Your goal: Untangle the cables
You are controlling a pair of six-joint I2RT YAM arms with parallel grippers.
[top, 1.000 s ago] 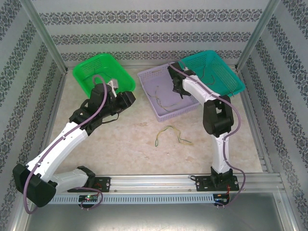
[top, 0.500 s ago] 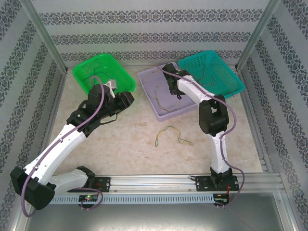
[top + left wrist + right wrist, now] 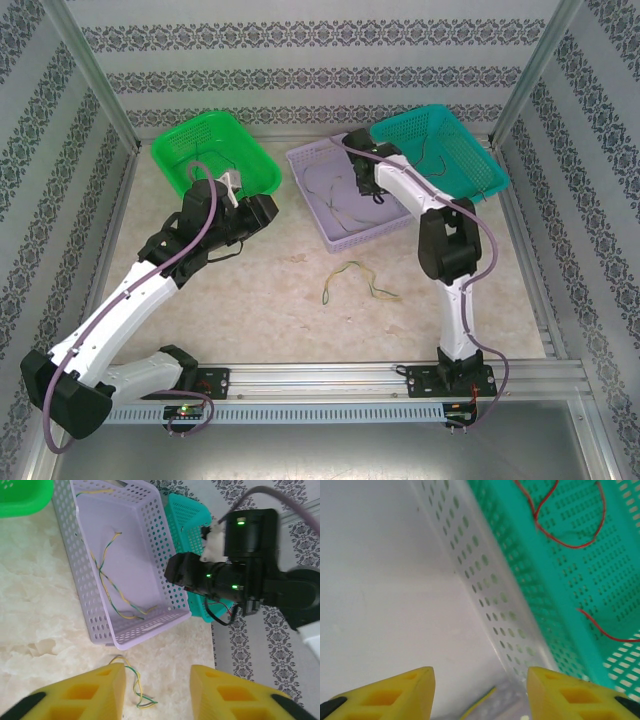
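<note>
Right claw (image 3: 479,692) half open and empty, over the lavender basket (image 3: 485,580), near its wall beside the teal basket (image 3: 570,590).
Left claw (image 3: 157,690) gapes empty over bare table (image 3: 40,630). A yellow-green cable (image 3: 101,572) lies in the lavender basket, a red cable (image 3: 536,516) in the teal one, and a loose cable (image 3: 350,265) on open tabletop.

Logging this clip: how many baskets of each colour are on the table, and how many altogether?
green basket: 1
lavender basket: 1
teal basket: 1
Total: 3
</note>
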